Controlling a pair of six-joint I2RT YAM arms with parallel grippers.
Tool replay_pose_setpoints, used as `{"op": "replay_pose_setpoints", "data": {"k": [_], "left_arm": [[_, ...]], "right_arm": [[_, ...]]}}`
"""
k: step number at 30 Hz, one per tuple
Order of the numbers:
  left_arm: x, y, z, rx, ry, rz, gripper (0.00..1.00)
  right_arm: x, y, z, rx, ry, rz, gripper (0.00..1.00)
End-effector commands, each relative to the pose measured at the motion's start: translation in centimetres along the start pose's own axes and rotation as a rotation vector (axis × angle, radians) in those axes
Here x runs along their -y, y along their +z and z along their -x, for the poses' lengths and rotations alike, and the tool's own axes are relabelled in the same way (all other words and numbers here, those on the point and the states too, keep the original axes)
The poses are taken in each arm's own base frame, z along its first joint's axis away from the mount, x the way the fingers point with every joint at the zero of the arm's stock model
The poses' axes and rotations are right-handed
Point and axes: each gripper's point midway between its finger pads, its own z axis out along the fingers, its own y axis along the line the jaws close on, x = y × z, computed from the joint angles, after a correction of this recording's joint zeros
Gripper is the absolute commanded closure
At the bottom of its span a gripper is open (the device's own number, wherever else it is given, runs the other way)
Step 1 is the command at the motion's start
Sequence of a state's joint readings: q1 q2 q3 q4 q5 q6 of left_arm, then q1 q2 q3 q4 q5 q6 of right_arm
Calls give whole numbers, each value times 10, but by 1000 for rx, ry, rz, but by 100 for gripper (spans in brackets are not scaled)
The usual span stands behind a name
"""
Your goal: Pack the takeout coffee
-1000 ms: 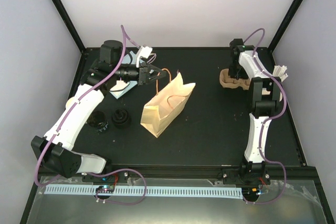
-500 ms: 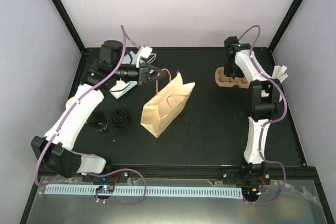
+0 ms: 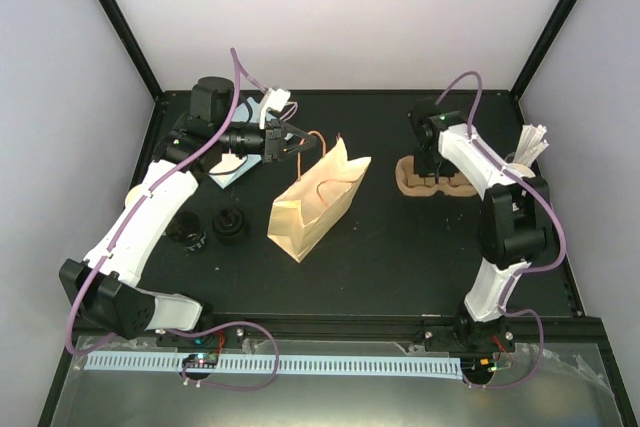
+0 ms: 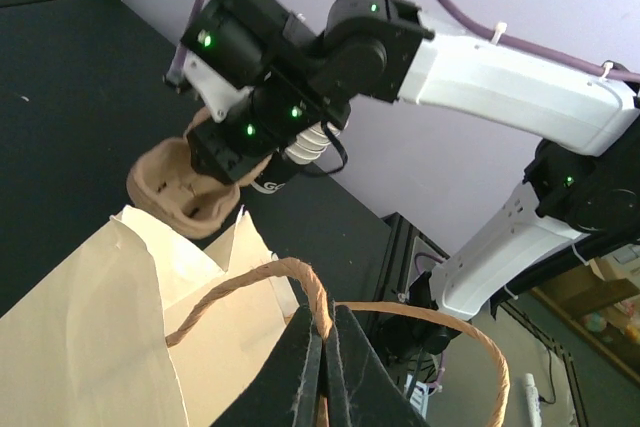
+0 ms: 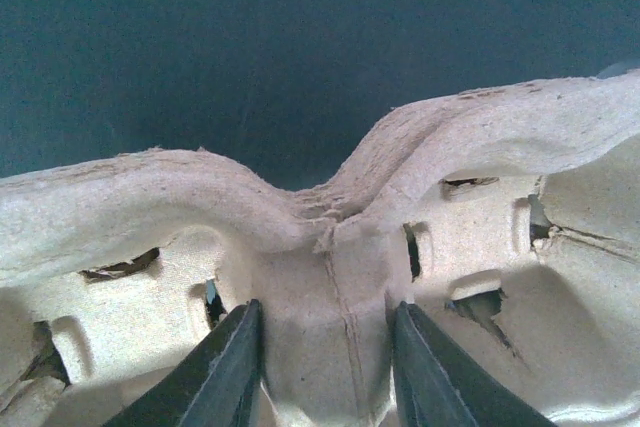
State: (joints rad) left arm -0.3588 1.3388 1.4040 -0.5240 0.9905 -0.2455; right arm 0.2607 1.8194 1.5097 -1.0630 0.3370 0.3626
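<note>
A small cream-beige cup (image 3: pixel 134 194) shows at the far left, mostly hidden behind my left arm. My left gripper (image 3: pixel 296 142) is shut on one twine handle (image 4: pixel 312 299) of the tan paper bag (image 3: pixel 315 202), which is upright with its mouth facing up. My right gripper (image 3: pixel 430 173) is shut on the middle ridge of the brown pulp two-cup carrier (image 3: pixel 412 180) and holds it right of the bag. In the right wrist view my gripper (image 5: pixel 325 352) clamps the carrier's central post (image 5: pixel 325 297), one finger on each side. The carrier (image 4: pixel 185 192) shows empty beyond the bag's mouth.
Two black lids (image 3: pixel 230 225) (image 3: pixel 186 233) lie left of the bag. A pale item on a light blue sheet (image 3: pixel 228 169) sits under my left arm. A cup stack with white sticks (image 3: pixel 528 143) stands at the right edge, behind my right arm.
My right gripper has carried the pulp carrier from the back right toward the left and nearer, closer to the bag. My left gripper and the bag have not moved.
</note>
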Motion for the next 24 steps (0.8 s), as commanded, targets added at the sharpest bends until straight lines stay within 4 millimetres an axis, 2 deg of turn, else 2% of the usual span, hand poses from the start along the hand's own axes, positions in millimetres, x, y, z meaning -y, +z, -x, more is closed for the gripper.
{"op": "replay_pose_setpoints", "data": {"k": [1,3,7,12,15,19,24], "left_arm": [[8,-6,9,21,47,-1,99],[8,-6,8,21,46,0,98],[7,-6,8,19,44,2,98],[5,-6,8,20,43,7,99],[5,-5,8,19,44,8,98],[5,-6,8,23,50,15,98],[3,-9,10,38,55,40,98]], "right_arm": [[-15,0,-15,26,-2,35,63],[-16,3,-20,25,-5,45,63],[-18,4,-25,30,-18,71,56],[-31,-8,-27,59,-62,117,47],[-43,-17,-32,74,-114,139,49],[-75,-29,-46,69,-222,229,54],[-100,-30,-64,40,-299,287,58]]}}
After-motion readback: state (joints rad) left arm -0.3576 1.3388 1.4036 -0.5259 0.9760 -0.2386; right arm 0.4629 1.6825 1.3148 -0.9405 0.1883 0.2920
